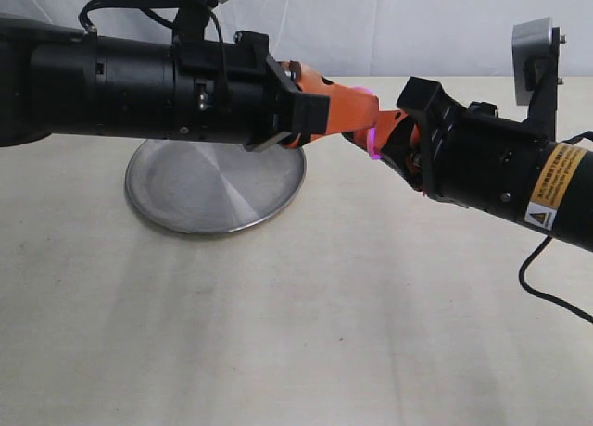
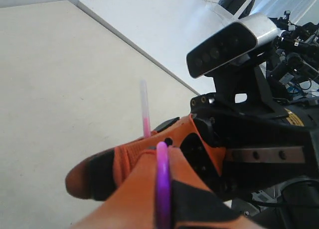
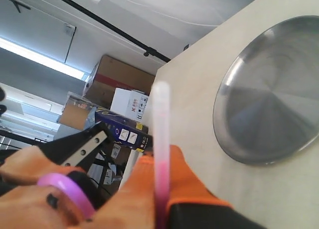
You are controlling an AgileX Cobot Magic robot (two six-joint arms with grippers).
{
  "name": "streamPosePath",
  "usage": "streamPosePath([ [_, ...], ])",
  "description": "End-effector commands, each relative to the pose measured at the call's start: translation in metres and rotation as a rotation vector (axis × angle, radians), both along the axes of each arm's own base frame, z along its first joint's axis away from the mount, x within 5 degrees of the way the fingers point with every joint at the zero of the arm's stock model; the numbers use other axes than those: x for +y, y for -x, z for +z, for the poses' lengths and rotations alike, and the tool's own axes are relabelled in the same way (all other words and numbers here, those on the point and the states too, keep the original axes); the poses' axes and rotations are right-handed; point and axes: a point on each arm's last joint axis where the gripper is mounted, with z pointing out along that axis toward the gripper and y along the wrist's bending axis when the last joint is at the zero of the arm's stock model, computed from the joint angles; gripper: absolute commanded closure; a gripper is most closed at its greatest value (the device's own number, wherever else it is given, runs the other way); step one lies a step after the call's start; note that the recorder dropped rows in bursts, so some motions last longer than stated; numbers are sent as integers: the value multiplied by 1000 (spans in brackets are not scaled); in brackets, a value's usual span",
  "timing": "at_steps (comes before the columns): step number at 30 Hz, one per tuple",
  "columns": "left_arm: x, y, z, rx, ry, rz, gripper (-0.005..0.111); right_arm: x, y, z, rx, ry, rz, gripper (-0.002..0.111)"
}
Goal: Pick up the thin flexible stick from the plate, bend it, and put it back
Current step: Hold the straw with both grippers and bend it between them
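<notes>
Our left gripper (image 2: 149,214) pinches the thin flexible stick (image 2: 162,184), which bends in a pink curve. At twelve o'clock from us the right gripper (image 2: 134,157) pinches it too, and the pale tip pokes out beyond, over the table (image 2: 60,79). A grey camera (image 2: 232,42) sits at two o'clock.

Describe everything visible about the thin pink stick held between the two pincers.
The thin, glossy pink plastic-looking stick fades to a pale, whitish tip. It is bent into a curve and is held in the air beside the round shiny steel plate, not on it. The left orange-fingered pincer and the right orange-fingered pincer are both shut on it, close together, hiding part of its length.
</notes>
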Motion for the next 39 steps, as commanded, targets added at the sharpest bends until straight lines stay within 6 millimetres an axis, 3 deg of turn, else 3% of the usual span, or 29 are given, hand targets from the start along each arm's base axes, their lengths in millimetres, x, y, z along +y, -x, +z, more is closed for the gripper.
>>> streamPosePath([
  [1,1,-5,-2,5,-12,48,107,10,11,11,-93,-59,132,109],
  [28,1,-6,-3,4,-20,63,107,17,27,26,-197,-200,320,109],
  [39,-4,-6,-7,-17,-77,120,107,17,27,25,-192,-180,319,109],
])
